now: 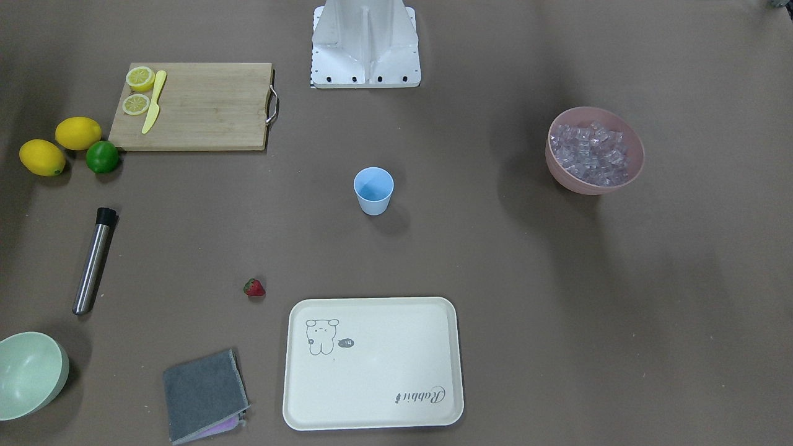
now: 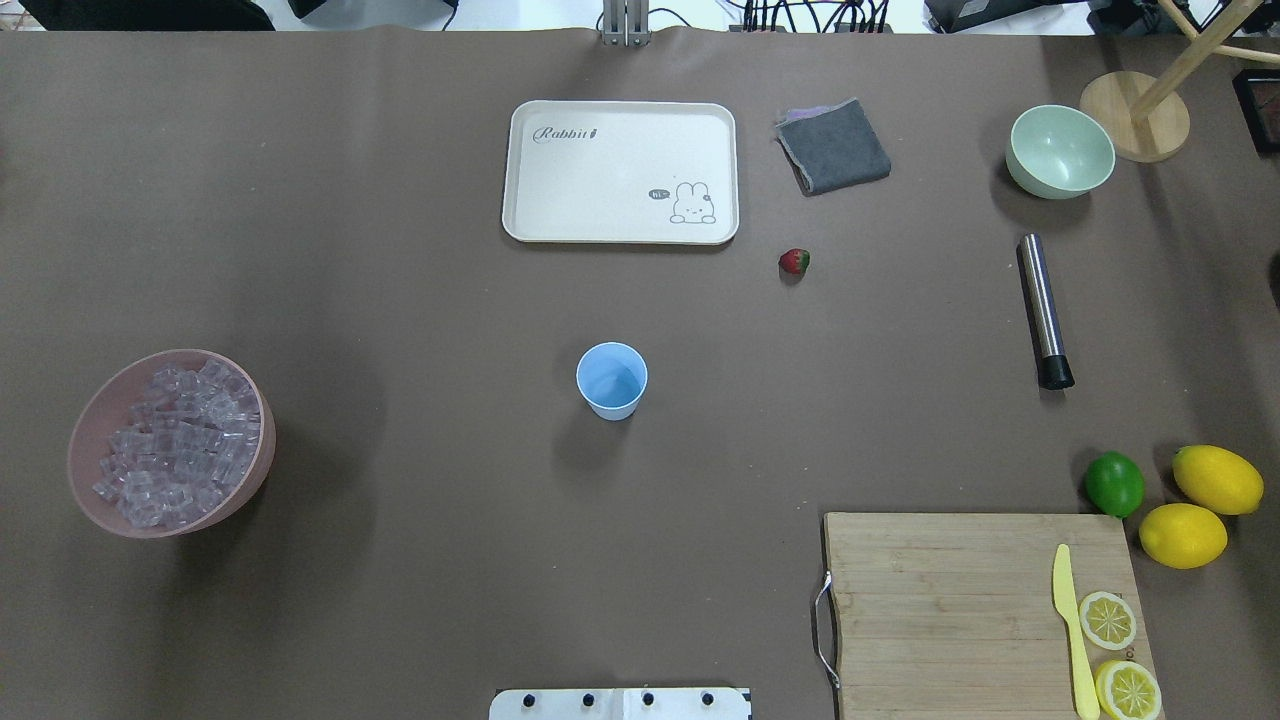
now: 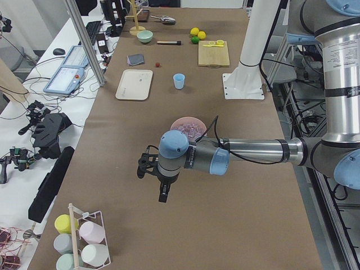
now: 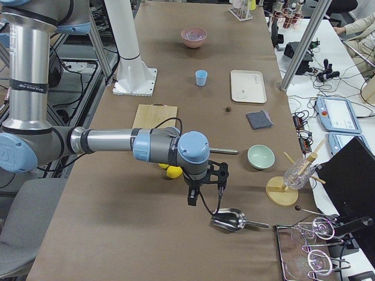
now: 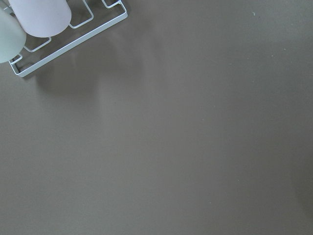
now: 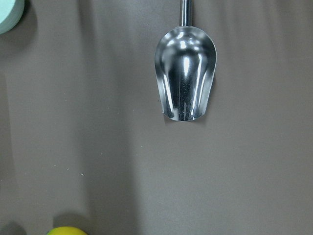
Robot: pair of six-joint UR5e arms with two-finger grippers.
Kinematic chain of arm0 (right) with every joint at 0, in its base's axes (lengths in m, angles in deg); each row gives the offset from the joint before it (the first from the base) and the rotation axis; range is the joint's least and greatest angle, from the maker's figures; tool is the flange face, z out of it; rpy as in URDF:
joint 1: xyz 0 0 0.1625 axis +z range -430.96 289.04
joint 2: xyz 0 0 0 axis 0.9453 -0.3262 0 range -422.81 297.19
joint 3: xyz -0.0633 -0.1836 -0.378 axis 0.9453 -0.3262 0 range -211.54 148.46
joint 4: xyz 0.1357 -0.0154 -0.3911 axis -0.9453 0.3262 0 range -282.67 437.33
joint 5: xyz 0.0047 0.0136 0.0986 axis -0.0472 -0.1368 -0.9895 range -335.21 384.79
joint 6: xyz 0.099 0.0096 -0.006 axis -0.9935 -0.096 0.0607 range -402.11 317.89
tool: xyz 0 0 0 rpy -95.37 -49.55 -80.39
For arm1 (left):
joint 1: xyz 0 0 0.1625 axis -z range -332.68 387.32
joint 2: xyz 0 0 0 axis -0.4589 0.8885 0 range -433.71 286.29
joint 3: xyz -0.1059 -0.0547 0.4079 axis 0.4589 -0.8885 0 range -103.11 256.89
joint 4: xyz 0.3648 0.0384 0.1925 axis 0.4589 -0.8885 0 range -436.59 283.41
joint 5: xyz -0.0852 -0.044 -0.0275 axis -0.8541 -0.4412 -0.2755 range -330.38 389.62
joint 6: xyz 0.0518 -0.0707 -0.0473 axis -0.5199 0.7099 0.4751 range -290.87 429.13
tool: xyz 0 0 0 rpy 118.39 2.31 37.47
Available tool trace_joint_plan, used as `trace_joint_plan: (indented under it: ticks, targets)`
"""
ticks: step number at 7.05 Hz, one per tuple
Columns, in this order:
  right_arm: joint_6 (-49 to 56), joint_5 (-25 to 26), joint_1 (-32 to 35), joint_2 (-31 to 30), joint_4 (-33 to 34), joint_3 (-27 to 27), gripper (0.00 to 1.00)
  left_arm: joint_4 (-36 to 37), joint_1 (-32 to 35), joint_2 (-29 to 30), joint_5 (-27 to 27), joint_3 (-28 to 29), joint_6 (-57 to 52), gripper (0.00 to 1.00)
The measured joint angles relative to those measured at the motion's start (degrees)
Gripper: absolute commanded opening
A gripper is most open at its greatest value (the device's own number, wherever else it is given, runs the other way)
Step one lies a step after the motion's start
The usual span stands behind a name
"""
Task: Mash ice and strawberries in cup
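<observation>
A broad brown-covered counter (image 2: 400, 300) carries everything. The two grey-and-blue arms reach out over its opposite ends, well apart from the task things. The left fingers (image 3: 163, 192) hang above bare counter, the right fingers (image 4: 190, 198) above a shiny steel scoop (image 6: 185, 78). Whether either pair is open or closed cannot be told from these side views. A rectangular wooden cutting board (image 2: 950, 600) lies near the robot's right side, and a cream plastic tray (image 2: 600, 170) lies at the far edge. A round pink bowl (image 2: 72, 455) on the left holds the heap of small clear lilac-tinted ice cubes (image 2: 180, 445). The small light-blue tapered plastic cup (image 2: 612, 380) stands upright mid-counter, alone. The small red strawberry with its green cap (image 2: 794, 262) lies on the counter just off the tray's near right corner.
</observation>
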Motion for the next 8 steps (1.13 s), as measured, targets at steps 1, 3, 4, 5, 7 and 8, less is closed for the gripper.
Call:
trace_joint_plan:
  ticks: [1, 3, 4, 5, 7, 8]
  targets:
    - [0.01, -0.06, 0.03, 0.10, -0.02, 0.04, 1.00, -0.27, -0.03, -0.01, -0.06, -0.18, -0.05, 0.98]
    - [0.05, -0.10, 0.03, 0.19, -0.08, 0.35, 1.00, -0.14, -0.20, 2.86, -3.17, 0.21, 1.47, 0.98]
    - [0.03, -0.10, 0.04, 0.23, -0.08, 0.44, 1.00, -0.49, -0.28, 5.22, -5.05, 0.53, 1.90, 0.98]
    - [-0.04, -0.08, 0.04, 0.30, -0.09, 0.50, 1.00, -1.35, -0.46, 7.25, -6.21, 0.48, 2.04, 0.98]
    - [-0.18, -0.02, 0.04, 0.37, -0.07, 0.53, 1.00, -4.09, -2.73, 7.89, -7.55, -1.95, 3.92, 0.98]
    - [-0.21, -0.09, 0.04, 0.39, -0.03, 0.50, 1.00, -6.58, -4.90, 7.77, -6.90, -4.22, 8.82, 0.98]
